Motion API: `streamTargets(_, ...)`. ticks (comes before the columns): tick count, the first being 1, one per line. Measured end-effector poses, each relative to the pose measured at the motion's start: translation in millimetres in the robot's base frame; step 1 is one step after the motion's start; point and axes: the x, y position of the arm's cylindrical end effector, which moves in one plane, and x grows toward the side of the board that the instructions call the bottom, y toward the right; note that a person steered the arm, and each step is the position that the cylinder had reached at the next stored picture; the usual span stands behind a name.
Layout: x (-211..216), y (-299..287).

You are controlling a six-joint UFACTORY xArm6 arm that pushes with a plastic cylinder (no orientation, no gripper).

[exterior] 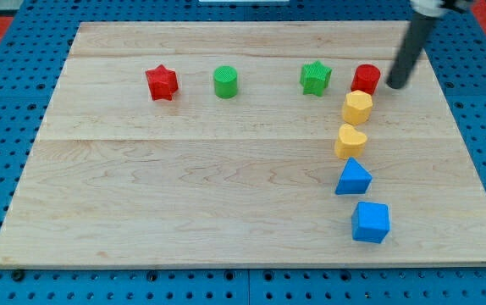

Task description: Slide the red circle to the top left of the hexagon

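We see our dark rod slanting down from the view's top right, and my tip rests on the pale wooden board just at the 3 o'clock side of the red circle block, very near it; we cannot tell whether they touch. We carry no jaws at all, only this bare rod, so nothing is held.

The red circle block stands near the board's top right. The yellow hexagon block sits just at its 6 o'clock, a shade toward 7, and the two look to be touching or nearly so. Put the other way, the red circle lies at roughly 12 to 1 o'clock of the hexagon.

At 6 o'clock of the hexagon comes a yellow heart-shaped block, close beneath it. Below that sits a blue triangular block, and at its 5 o'clock a blue cube.

At 9 o'clock of the red circle stands a green star block, a little apart. Farther along at 9 o'clock are a green cylinder block and then a red star block.

A blue pegboard surface surrounds the board.
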Motion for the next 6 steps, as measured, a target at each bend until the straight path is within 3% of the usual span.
streamTargets(2,30.9,-4.5)
streamTargets(3,20.0,-45.2)
streamTargets(5,3.9,-47.7)
streamTargets(6,23.5,-46.1)
